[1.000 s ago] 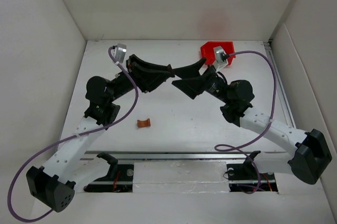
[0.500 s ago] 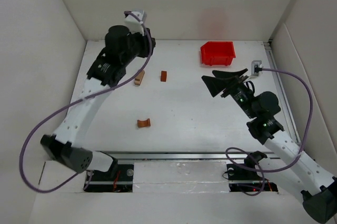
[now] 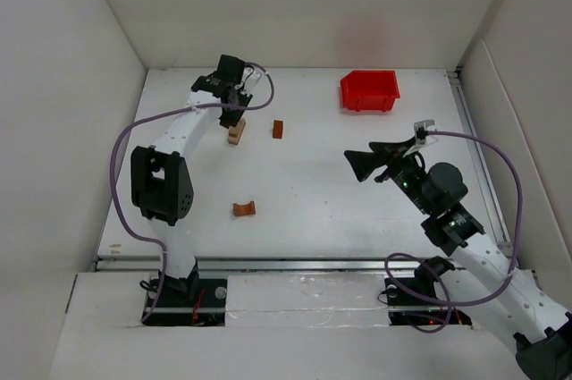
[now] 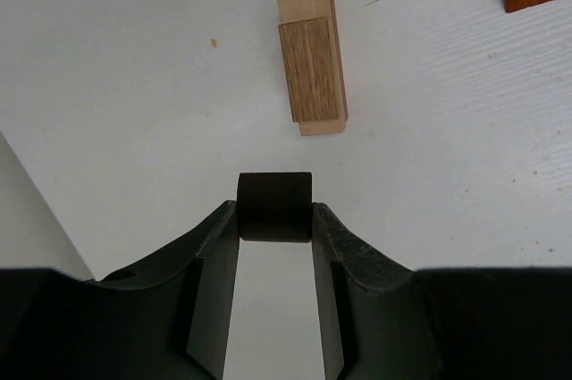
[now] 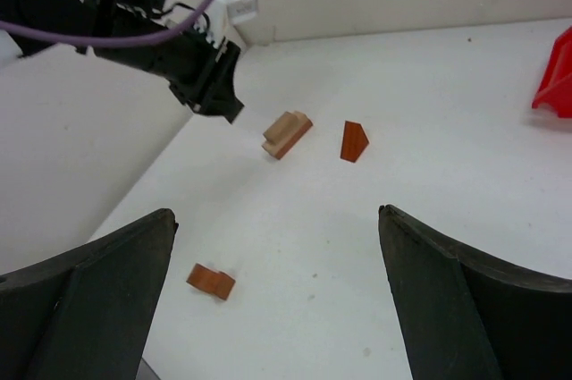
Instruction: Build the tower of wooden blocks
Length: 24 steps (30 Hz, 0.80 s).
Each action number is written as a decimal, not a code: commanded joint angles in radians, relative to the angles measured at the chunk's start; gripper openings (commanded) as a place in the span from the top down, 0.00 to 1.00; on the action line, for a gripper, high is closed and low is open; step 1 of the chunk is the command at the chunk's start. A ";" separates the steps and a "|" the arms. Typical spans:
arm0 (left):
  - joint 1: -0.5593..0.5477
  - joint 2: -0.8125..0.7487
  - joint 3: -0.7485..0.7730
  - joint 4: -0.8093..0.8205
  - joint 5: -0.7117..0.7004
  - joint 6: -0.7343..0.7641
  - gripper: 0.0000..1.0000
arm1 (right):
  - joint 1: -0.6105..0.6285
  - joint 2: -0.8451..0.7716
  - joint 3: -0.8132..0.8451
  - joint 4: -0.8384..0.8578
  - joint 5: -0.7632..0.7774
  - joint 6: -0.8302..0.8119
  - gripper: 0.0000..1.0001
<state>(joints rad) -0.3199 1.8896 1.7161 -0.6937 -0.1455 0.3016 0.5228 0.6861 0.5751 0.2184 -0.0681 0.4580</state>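
Tower (image 3: 236, 132) stands at the far left of the table (image 3: 313, 192). It is two pieces stacked flat, a tan one below and a shorter, browner one on top, and the lower piece shows past both ends of the upper. Your left gripper (image 3: 231, 112) hangs just beyond it on the far side, near it but apart. The gripper's fingers are drawn in to a narrow gap and pinch a dark block (image 4: 274, 207) between their tips. In the left wrist view that block sits square across the gap, with the tower straight ahead of it.

A red block (image 3: 278, 129) stands on the table just to the right of the tower and clear of it. An arch (image 3: 244, 209) lies alone nearer to you, well apart from both. The bin (image 3: 369, 89) sits at the far right of the table.

Your right gripper (image 3: 357, 165) is over the right half of the table, well away from every piece. Its fingers are spread wide and have hold of nothing. From its wrist camera you look across at the tower, the red block and the arch.
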 commanded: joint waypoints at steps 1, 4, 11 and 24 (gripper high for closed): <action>-0.007 -0.020 0.068 -0.012 0.044 0.105 1.00 | -0.012 -0.016 -0.001 -0.022 -0.024 -0.067 0.00; 0.002 -0.003 0.091 -0.016 0.116 0.152 1.00 | -0.021 -0.023 -0.021 0.001 -0.064 -0.061 0.00; 0.085 0.112 0.272 -0.078 0.291 0.127 0.99 | 0.023 -0.037 -0.032 0.019 -0.035 -0.070 0.00; 0.094 0.232 0.385 -0.179 0.265 -0.027 0.97 | 0.042 -0.008 -0.047 0.044 0.001 -0.061 0.00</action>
<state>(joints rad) -0.2199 2.1620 2.0457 -0.8410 0.1207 0.3202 0.5533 0.6712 0.5243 0.2100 -0.0822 0.4107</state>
